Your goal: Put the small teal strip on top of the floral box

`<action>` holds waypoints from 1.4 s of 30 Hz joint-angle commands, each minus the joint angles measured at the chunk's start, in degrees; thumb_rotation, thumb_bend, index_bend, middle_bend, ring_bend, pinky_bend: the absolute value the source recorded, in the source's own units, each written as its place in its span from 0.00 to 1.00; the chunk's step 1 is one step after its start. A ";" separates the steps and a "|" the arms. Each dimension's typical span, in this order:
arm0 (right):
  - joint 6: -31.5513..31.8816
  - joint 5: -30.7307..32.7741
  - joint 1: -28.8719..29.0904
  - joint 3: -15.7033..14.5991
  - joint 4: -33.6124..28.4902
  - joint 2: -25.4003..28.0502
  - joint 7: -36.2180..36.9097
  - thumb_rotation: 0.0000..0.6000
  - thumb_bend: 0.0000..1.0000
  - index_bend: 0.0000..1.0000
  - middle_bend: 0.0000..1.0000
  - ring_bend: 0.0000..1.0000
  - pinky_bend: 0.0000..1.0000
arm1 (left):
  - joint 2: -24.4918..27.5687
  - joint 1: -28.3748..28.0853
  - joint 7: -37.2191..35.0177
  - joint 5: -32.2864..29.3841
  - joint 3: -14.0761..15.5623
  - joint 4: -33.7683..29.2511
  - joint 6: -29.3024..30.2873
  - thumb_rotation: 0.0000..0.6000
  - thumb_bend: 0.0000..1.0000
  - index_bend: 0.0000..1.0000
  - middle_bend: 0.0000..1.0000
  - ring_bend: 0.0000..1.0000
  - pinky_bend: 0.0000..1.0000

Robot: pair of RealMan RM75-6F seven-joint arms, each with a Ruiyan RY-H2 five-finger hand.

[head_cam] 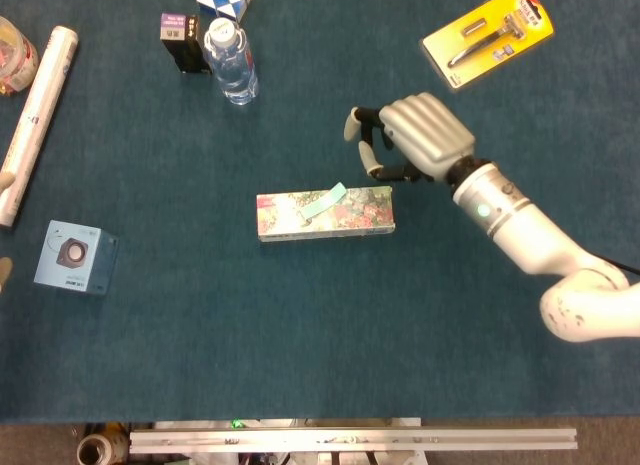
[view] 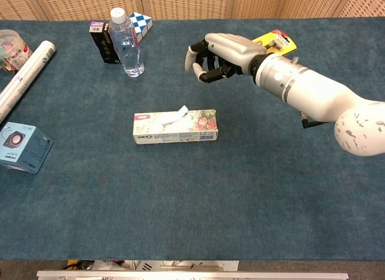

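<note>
The right hand (head_cam: 418,137) has a silver-grey shell, black inner parts, pale fingertips; its arm (view: 313,94) is glossy white.

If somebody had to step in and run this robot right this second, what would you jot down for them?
Right hand: up off the table beyond the floral box, fingers curled in, holding nothing.
Left hand: just the fingertips showing at the left edge of the head view.
Small teal strip: lying on top of the floral box, one end sticking up a little.
Done: the strip is on the box and released.
Left: probably just park the right arm; check the strip does not slide off.
</note>
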 commanded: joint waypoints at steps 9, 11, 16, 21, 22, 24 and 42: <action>-0.33 -4.50 0.18 -2.80 -0.49 -0.12 -4.96 0.14 0.71 0.51 0.33 0.21 0.19 | -0.07 -0.06 0.20 -0.21 0.20 -0.29 -0.30 1.00 0.25 0.13 0.20 0.18 0.07; -0.50 -5.33 0.29 -3.24 0.17 -0.71 -5.57 0.11 0.72 0.52 0.32 0.18 0.15 | -0.16 0.06 0.11 -0.39 0.23 -0.20 -0.25 1.00 0.25 0.13 0.20 0.18 0.07; -1.29 -6.07 0.64 -4.12 2.04 -2.71 -7.43 0.08 0.72 0.52 0.31 0.14 0.09 | -0.31 0.19 0.05 -0.51 0.45 -0.13 -0.37 1.00 0.25 0.13 0.20 0.18 0.07; -1.57 -5.72 0.91 -4.02 4.62 -5.24 -9.04 0.08 0.72 0.52 0.30 0.14 0.09 | -0.34 0.35 -0.16 -0.71 0.52 0.08 -0.30 1.00 0.25 0.13 0.20 0.18 0.07; -1.63 -5.45 0.95 -3.83 5.17 -5.76 -9.23 0.08 0.72 0.52 0.30 0.14 0.09 | -0.34 0.39 -0.22 -0.74 0.53 0.16 -0.25 1.00 0.25 0.13 0.20 0.18 0.07; -1.84 -5.03 1.06 -3.56 5.93 -6.38 -9.56 0.08 0.72 0.52 0.30 0.14 0.09 | -0.32 0.46 -0.34 -0.75 0.55 0.25 -0.16 1.00 0.25 0.13 0.20 0.18 0.07; -3.16 -3.81 1.47 -2.85 9.14 -9.88 -11.74 0.08 0.72 0.52 0.30 0.14 0.09 | -0.53 0.72 -1.33 -0.70 0.72 1.16 0.11 1.00 0.25 0.13 0.19 0.18 0.07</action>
